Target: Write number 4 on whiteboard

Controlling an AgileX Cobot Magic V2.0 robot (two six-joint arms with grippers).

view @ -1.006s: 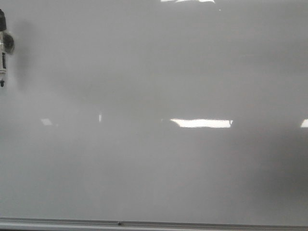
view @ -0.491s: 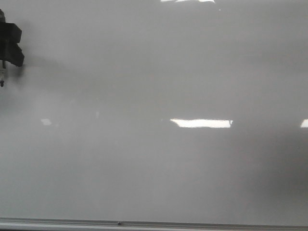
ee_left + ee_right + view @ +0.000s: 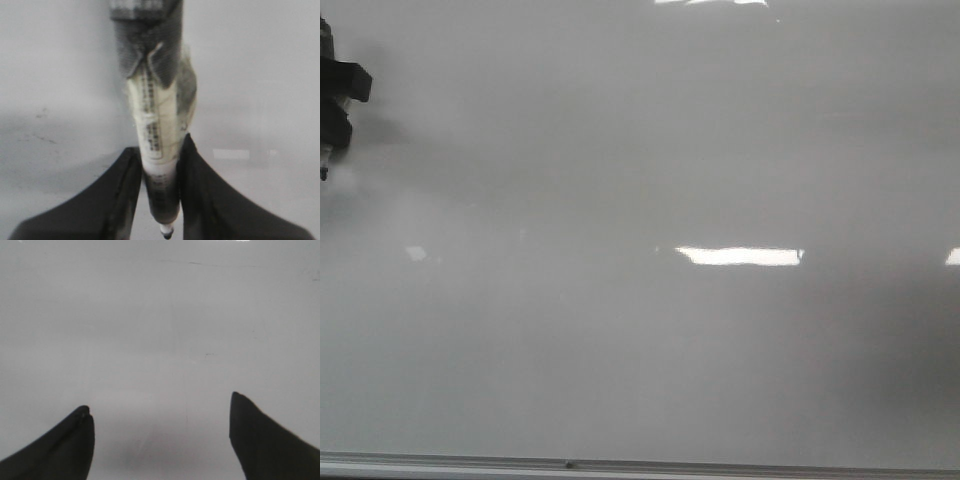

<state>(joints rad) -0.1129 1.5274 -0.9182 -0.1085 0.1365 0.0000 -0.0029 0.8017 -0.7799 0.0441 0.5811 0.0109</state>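
Pinching a marker (image 3: 157,150) lengthwise, left fingers (image 3: 131,192) aim its tip at the whiteboard (image 3: 650,160); right fingers (image 3: 260,437) spread.

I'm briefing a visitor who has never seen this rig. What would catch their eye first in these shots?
The whiteboard fills the front view, blank of writing, with bright light reflections across its middle. At its far left edge the left gripper is shut on a marker, seen close up in the left wrist view with its tip pointing to the board. The right gripper hangs open over bare board.
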